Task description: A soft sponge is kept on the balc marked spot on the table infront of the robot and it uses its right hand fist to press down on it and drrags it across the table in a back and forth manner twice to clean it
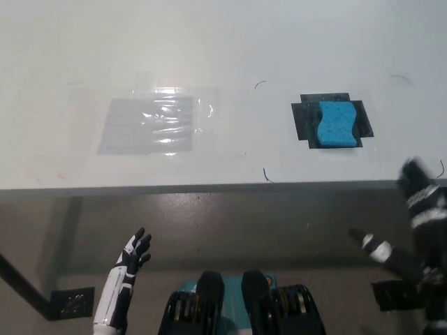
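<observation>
**Sponge on its black mark, both hands below the near table edge**

A white table [223, 42] is seen from steeply above, filling the far part of the view, with its near edge running across the middle of the picture. Below that edge a grey floor is shown.

At the lower left, the white left hand [134, 252] is held up over the floor, short of the table's near edge and well apart from everything on the tabletop. Its fingers are spread apart and nothing is held in them.

On the left half of the table a clear, glossy plastic sheet [150, 123] is laid flat, with light reflected from its wrinkled surface. A few thin dark curved marks are scattered on the table between the sheet and the right side.

Towards the right, a black marked spot [302, 120] is fixed to the tabletop. The blue sponge [335, 125] is placed on it, lying flat, with the black showing around its left, far and right sides. Nothing is touching the sponge.

At the far right, the black right hand [419, 192] is seen blurred at the table's near edge, nearer and to the right of the sponge and apart from it. Its fingers are apart.
</observation>
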Controlling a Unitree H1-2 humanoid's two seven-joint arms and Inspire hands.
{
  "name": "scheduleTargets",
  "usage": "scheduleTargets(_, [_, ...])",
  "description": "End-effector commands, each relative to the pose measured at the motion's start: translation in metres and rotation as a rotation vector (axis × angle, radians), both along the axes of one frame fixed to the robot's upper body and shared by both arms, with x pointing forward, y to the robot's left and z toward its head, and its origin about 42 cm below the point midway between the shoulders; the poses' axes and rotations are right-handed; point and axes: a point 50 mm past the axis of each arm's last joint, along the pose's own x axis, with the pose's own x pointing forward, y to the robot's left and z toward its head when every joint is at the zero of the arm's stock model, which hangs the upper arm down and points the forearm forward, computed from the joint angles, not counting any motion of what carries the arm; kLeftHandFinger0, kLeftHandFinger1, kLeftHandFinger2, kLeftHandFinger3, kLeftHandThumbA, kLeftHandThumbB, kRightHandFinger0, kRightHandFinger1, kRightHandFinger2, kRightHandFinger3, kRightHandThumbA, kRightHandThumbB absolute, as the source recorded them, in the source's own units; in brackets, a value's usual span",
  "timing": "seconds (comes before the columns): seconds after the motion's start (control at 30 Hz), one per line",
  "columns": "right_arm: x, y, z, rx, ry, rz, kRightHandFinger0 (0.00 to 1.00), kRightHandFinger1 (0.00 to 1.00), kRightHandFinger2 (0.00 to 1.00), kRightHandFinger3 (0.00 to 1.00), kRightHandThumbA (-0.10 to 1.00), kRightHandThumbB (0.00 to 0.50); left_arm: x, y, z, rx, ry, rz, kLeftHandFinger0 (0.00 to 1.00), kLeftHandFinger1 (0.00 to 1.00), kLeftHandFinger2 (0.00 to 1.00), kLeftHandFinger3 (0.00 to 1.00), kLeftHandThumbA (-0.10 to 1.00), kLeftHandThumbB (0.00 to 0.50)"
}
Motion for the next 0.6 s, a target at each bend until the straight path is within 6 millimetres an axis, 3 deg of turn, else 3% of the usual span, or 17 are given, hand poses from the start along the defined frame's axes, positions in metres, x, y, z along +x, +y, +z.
scheduleTargets(0.0, [0.014,-0.015,0.130,0.011,-0.319,0.086,1.00,1.00,1.00,1.00,1.00,0.398,0.007,0.000,0.010,0.024,-0.100,-0.010,1.00,1.00,1.00,1.00,1.00,0.010])
scheduleTargets(0.03, [0.027,-0.013,0.156,0.019,-0.370,0.073,1.00,1.00,1.00,1.00,1.00,0.415,0.007,0.000,0.008,0.022,-0.095,-0.010,1.00,1.00,1.00,1.00,1.00,0.020])
scheduleTargets(0.1, [0.037,-0.012,0.175,0.016,-0.396,0.064,1.00,1.00,1.00,1.00,1.00,0.423,0.007,0.000,0.008,0.018,-0.094,-0.009,1.00,1.00,1.00,1.00,1.00,0.026])
scheduleTargets(0.13, [0.054,-0.014,0.197,0.001,-0.437,0.046,1.00,1.00,1.00,1.00,1.00,0.384,0.007,0.001,0.007,0.017,-0.091,-0.005,1.00,1.00,1.00,1.00,1.00,0.045])
scheduleTargets(0.17, [0.067,-0.014,0.214,0.003,-0.442,0.049,1.00,1.00,1.00,1.00,1.00,0.388,0.007,0.001,0.007,0.019,-0.093,-0.006,1.00,1.00,1.00,1.00,1.00,0.042])
scheduleTargets(0.2, [0.076,-0.014,0.224,0.005,-0.440,0.053,1.00,0.98,0.93,0.92,1.00,0.386,0.007,0.001,0.007,0.018,-0.096,-0.010,1.00,1.00,1.00,1.00,1.00,0.041])
scheduleTargets(0.23, [0.082,-0.012,0.235,0.012,-0.438,0.043,0.81,0.69,0.63,0.65,1.00,0.362,0.006,0.000,0.006,0.012,-0.095,-0.010,1.00,1.00,1.00,1.00,1.00,0.041])
scheduleTargets(0.27, [0.094,-0.004,0.251,0.071,-0.423,0.074,0.49,0.31,0.23,0.27,1.00,0.324,0.006,0.000,0.006,0.007,-0.097,-0.011,1.00,1.00,1.00,1.00,1.00,0.046])
scheduleTargets(0.3, [0.097,-0.001,0.257,0.095,-0.415,0.090,0.19,0.04,0.02,0.02,1.00,0.331,0.006,0.000,0.005,0.006,-0.098,-0.012,1.00,1.00,1.00,1.00,1.00,0.046])
scheduleTargets(0.33, [0.101,0.001,0.260,0.112,-0.408,0.096,0.04,0.01,0.00,0.00,1.00,0.266,0.006,-0.001,0.005,0.007,-0.096,-0.010,1.00,1.00,1.00,1.00,1.00,0.054])
scheduleTargets(0.37, [0.116,0.013,0.271,0.198,-0.378,0.122,0.00,0.00,0.00,0.00,1.00,0.253,0.005,-0.001,0.004,0.013,-0.095,-0.009,1.00,1.00,1.00,1.00,1.00,0.041])
scheduleTargets(0.4, [0.133,0.020,0.279,0.215,-0.354,0.136,0.00,0.00,0.00,0.00,1.00,0.183,0.005,0.000,0.004,0.028,-0.097,-0.011,1.00,1.00,1.00,1.00,1.00,0.041])
scheduleTargets(0.57, [0.186,0.041,0.288,0.179,-0.279,0.074,0.00,0.00,0.00,0.00,1.00,0.185,0.002,0.002,0.001,0.049,-0.097,-0.015,1.00,1.00,1.00,1.00,1.00,0.029])
